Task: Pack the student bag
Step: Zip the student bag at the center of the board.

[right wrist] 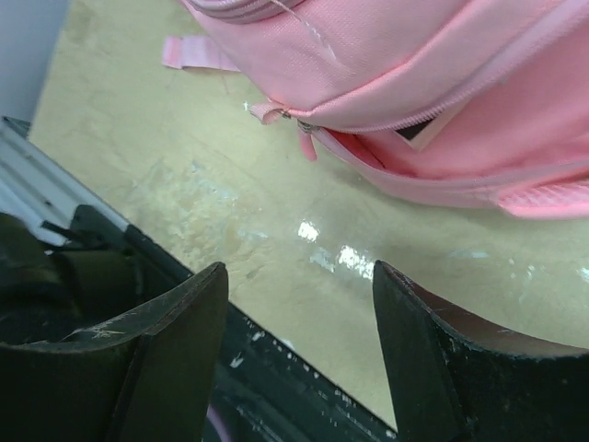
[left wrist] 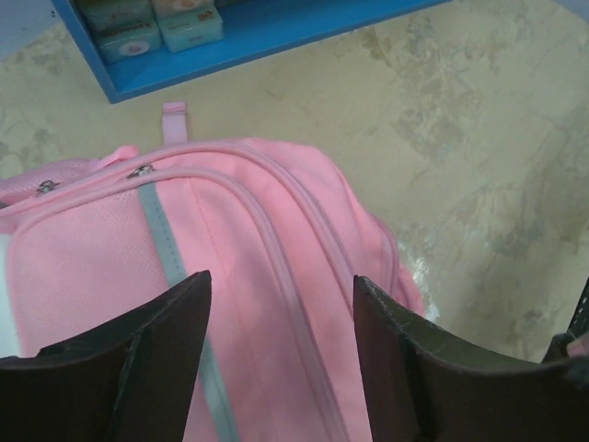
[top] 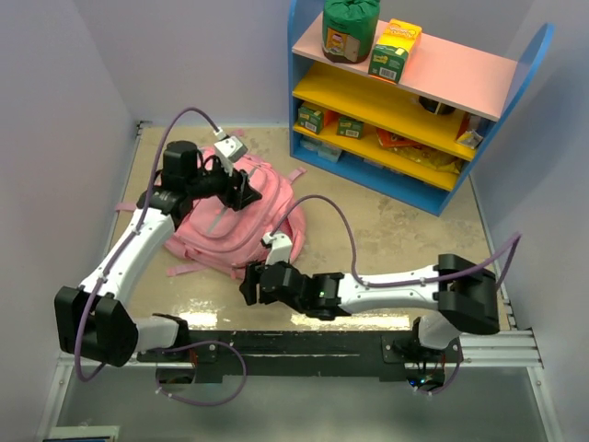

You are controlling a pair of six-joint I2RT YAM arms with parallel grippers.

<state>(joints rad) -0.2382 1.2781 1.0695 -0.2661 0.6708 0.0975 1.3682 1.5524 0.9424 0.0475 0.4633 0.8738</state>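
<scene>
The left arm's (top: 129, 249) jaws stand apart and empty, hovering over the top panel of the student bag (top: 216, 238), a large soft pink fabric backpack with grey trim. The right arm's (top: 396, 281) jaws are also apart with nothing between them, low over the beige stone-patterned tabletop (top: 386, 230) just beside the bag's near edge. The bag lies slumped flat on the tabletop, left of centre and in front of the blue shelf unit (top: 396, 184), with its straps trailing loose.

It looks limp and light. The cloth should fold under a pinch instead of lifting as one piece, and it is not fragile. A broad grab at the smooth panel would likely slide off or gather only a wrinkle. Better holds are probably the small metal zip pulls (left wrist: 140, 170) near the top seam, or the pink zip tab (right wrist: 305, 145) at the lower pocket, whose zip gapes slightly. One set of jaws could pin the fabric beside the seam while the other draws the pull.
</scene>
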